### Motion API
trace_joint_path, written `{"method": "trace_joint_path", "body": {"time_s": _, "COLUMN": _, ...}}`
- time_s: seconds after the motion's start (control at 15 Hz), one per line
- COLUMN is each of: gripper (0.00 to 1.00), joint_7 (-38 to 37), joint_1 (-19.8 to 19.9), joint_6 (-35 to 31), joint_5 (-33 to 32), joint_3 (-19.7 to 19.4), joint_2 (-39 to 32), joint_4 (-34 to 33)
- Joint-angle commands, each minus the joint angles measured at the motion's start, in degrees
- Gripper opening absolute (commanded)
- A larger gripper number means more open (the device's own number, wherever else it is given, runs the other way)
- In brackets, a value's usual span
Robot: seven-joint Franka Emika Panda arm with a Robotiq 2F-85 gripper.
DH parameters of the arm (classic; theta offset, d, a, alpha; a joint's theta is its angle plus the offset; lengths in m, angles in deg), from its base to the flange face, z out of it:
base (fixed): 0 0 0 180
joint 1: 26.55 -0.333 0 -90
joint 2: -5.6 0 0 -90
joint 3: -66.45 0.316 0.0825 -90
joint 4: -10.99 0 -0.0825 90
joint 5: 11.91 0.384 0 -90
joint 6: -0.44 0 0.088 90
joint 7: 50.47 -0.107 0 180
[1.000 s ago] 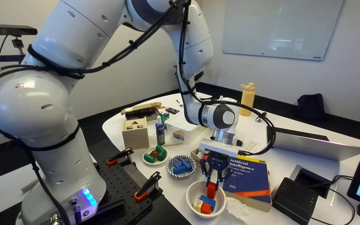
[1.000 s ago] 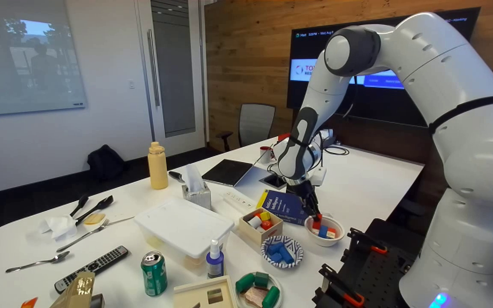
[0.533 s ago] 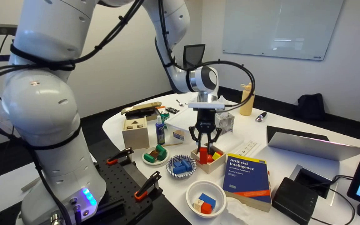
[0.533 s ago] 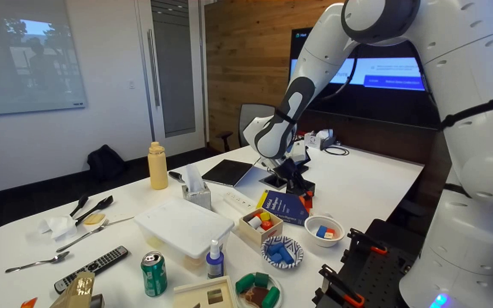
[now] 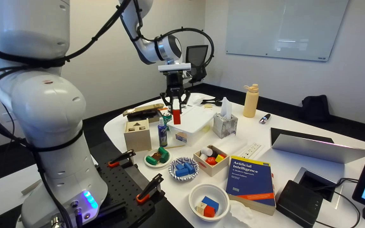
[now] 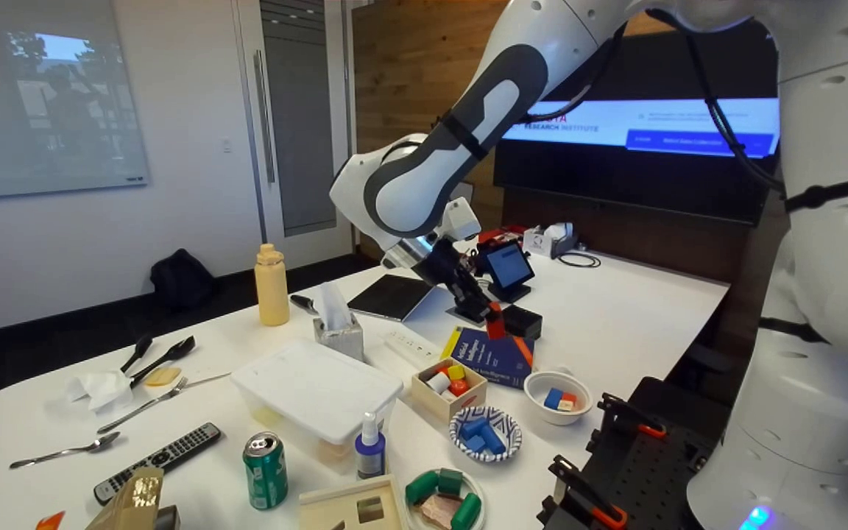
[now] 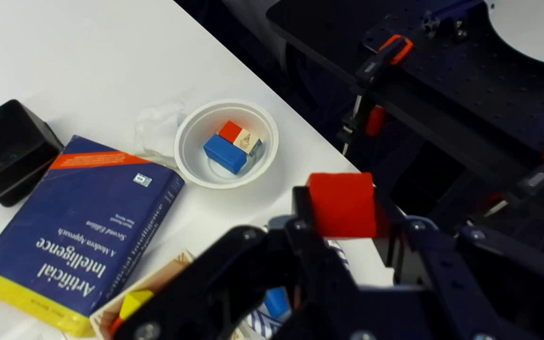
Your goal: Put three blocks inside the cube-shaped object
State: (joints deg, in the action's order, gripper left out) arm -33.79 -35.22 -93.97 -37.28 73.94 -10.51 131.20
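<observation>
In an exterior view, the black gripper [image 5: 176, 110], near mid-frame, pinches a smooth red rectangular block [image 5: 176, 117] in the air, its long axis close to vertical, free end pointing down. Left of centre stands a pale tan wooden cube-shaped box [image 5: 137, 138] with cut-outs on top, one triangular. At lower centre, a white round bowl [image 5: 212, 190] holds a blue rectangular block [image 5: 211, 203], another red block [image 5: 209, 211] and a cream block [image 5: 200, 207]. In an exterior view, the red rectangular block [image 6: 495, 324] appears right of centre, near upright, seen partly against a dark-blue book [image 6: 479, 355]. In the wrist view, its flat, almost square face lies below and right of centre, between the fingertips [image 7: 301, 203].
</observation>
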Motion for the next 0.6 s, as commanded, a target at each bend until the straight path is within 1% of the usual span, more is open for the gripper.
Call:
{"method": "trace_joint_path", "body": {"time_s": 0.0, "gripper": 0.08, "joint_7": 0.09, "joint_1": -2.14, "joint_6": 1.63, "joint_5": 2.31, "joint_3": 3.28, "joint_2": 1.04, "joint_4": -0.88}}
{"method": "trace_joint_path", "body": {"time_s": 0.13, "gripper": 0.08, "joint_7": 3.54, "joint_1": -1.83, "joint_6": -0.73, "joint_5": 5.69, "joint_3": 4.72, "joint_2": 0.08, "joint_4": -1.94}}
{"method": "trace_joint_path", "body": {"time_s": 0.33, "gripper": 0.08, "joint_7": 10.80, "joint_1": -1.20, "joint_6": -8.08, "joint_5": 8.51, "joint_3": 5.87, "joint_2": -1.10, "joint_4": 0.13}}
{"method": "trace_joint_path", "body": {"time_s": 0.4, "gripper": 0.08, "joint_7": 7.28, "joint_1": -2.20, "joint_6": -4.95, "joint_5": 7.18, "joint_3": 5.13, "joint_2": -0.54, "joint_4": -0.87}}
{"method": "trace_joint_path", "body": {"time_s": 0.47, "gripper": 0.33, "joint_7": 7.73, "joint_1": -2.17, "joint_6": -5.57, "joint_5": 7.28, "joint_3": 5.14, "joint_2": -1.04, "joint_4": -0.80}}
{"method": "trace_joint_path", "body": {"time_s": 0.53, "gripper": 0.33, "joint_7": 7.71, "joint_1": -2.16, "joint_6": -5.57, "joint_5": 7.28, "joint_3": 5.10, "joint_2": -1.33, "joint_4": -0.82}}
